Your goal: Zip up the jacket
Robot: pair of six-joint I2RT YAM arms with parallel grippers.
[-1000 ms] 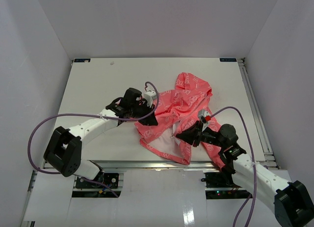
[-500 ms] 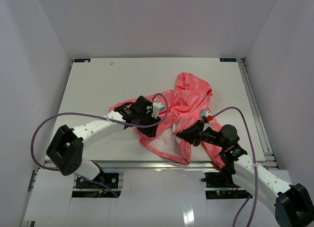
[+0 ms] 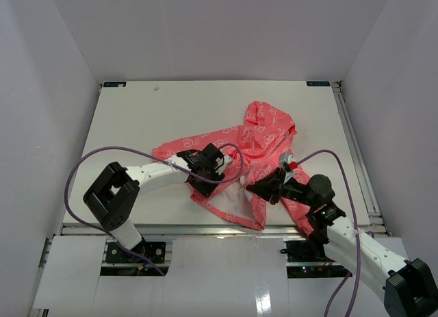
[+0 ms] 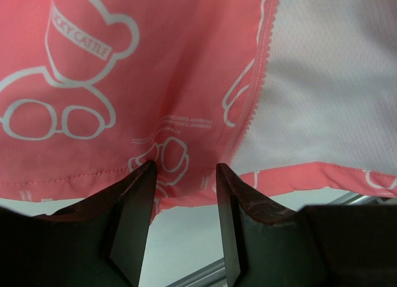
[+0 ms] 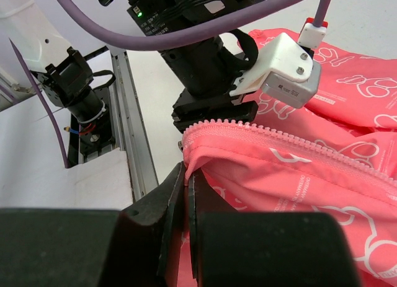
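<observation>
The coral-pink jacket (image 3: 263,135) lies crumpled in the middle of the table, hood towards the back, one sleeve (image 3: 179,146) spread to the left. My left gripper (image 3: 204,180) hovers over the jacket's near left front panel. In the left wrist view it (image 4: 185,170) is open, with only the pink hem (image 4: 186,197) and bare table showing between its fingers; the zipper teeth (image 4: 260,70) and white lining (image 4: 329,95) lie to the right. My right gripper (image 5: 188,170) is shut on the jacket's fabric just below the lower end of the other zipper edge (image 5: 279,141).
An aluminium rail (image 3: 205,228) runs along the table's near edge, just below the jacket's hem. White walls enclose the table on three sides. Purple cables (image 3: 89,159) loop from both arms. The left arm's wrist (image 5: 211,70) sits close in front of the right gripper.
My left gripper has opened and let go of the fabric, shifting left and nearer over the front panel. The left sleeve now lies spread out. The right gripper has kept its hold in place.
</observation>
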